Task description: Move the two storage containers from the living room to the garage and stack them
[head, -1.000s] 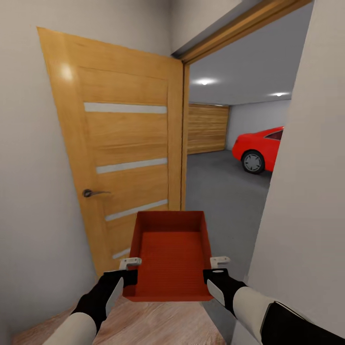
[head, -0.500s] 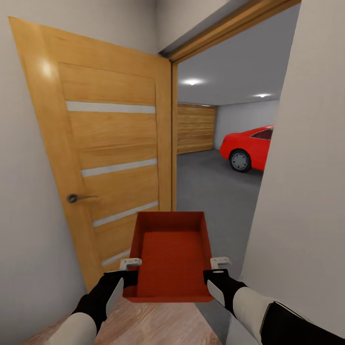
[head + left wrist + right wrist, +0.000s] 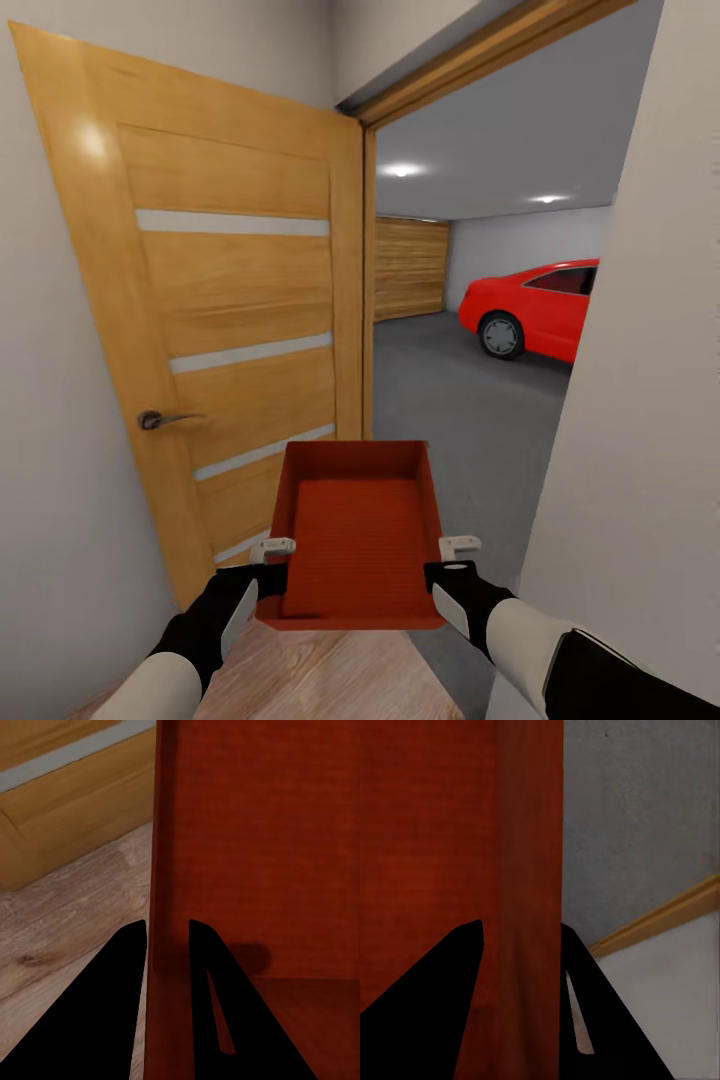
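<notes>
Left fingers: in the left wrist view the two dark fingers (image 3: 127, 967) stand either side of the container's side wall, one outside over the wood floor, one inside over the ribbed bottom, closed narrow on the wall
Left gripper: left gripper (image 3: 272, 560) clamps the near left wall of the storage container (image 3: 355, 530) in the head view
Right fingers: in the right wrist view the fingers (image 3: 457, 975) straddle the opposite side wall in the same way, one inside the bin, one outside over grey floor, pinched on the wall
Right gripper: right gripper (image 3: 455, 556) grips the near right wall of the container
Container: orange-red, open-topped, ribbed inside; held level between both grippers in front of the robot, off the ground, its far end towards the doorway
Under the container: light wood plank flooring (image 3: 330, 675) beneath its near end; grey concrete floor (image 3: 450, 400) starts just beyond the threshold
Door: light wooden door (image 3: 220, 330) with frosted strips and a metal handle (image 3: 165, 420), swung open to the left of the container
Garage: seen through the opening, with a grey ceiling, two ceiling lights, a wooden garage door (image 3: 410, 268) at the back and a red car (image 3: 535, 308) on the right
Cut off: the white wall (image 3: 650, 400) on the right hides the front of the car; the container's near bottom edge is in shadow
Hard to make out: finger pads are plain black silhouettes in both wrist views, so the exact contact faces cannot be told
</notes>
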`<state>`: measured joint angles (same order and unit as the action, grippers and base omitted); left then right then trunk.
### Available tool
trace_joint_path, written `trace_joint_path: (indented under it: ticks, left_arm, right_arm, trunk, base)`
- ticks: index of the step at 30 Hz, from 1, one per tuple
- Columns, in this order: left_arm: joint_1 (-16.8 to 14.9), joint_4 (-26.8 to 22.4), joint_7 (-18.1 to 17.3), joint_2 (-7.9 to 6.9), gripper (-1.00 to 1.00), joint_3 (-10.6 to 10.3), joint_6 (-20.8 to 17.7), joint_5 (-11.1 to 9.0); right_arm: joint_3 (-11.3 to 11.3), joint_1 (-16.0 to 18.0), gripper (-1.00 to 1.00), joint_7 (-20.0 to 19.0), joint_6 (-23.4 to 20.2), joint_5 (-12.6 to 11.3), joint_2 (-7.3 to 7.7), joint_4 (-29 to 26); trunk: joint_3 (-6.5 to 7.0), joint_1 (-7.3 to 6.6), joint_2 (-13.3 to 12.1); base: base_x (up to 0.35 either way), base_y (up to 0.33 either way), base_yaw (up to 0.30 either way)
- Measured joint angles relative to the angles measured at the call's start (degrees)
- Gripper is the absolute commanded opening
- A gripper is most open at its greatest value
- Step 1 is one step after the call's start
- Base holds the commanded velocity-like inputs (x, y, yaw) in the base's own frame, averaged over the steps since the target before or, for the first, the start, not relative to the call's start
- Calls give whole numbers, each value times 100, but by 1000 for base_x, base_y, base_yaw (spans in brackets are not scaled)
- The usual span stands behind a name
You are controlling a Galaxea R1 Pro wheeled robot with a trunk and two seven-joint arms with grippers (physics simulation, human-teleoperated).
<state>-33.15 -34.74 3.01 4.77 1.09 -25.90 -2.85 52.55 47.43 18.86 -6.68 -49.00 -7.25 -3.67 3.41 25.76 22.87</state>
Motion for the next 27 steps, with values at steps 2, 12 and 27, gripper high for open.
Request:
trace_joint_path:
  ticks: [2,12,27]
  left_arm:
    - [0,-2,-4,-1,-100,2,0,4]
    - [1,0,-5,-1,-100,3,-2,8]
    - [1,5,-6,-1,-100,3,-2,8]
  right_arm:
    - [-2,0,-100,3,2,1,-1,-3]
    - [-6,0,-100,-2,3,7,-7,12]
    - [-2,0,-100,-6,3,1,-7,17]
  trunk:
    - [0,0,0]
    - [0,-1,1]
    - [0,0,0]
  base:
    - [0,0,-217]
    - [20,20,-109]
    - [103,100,-1]
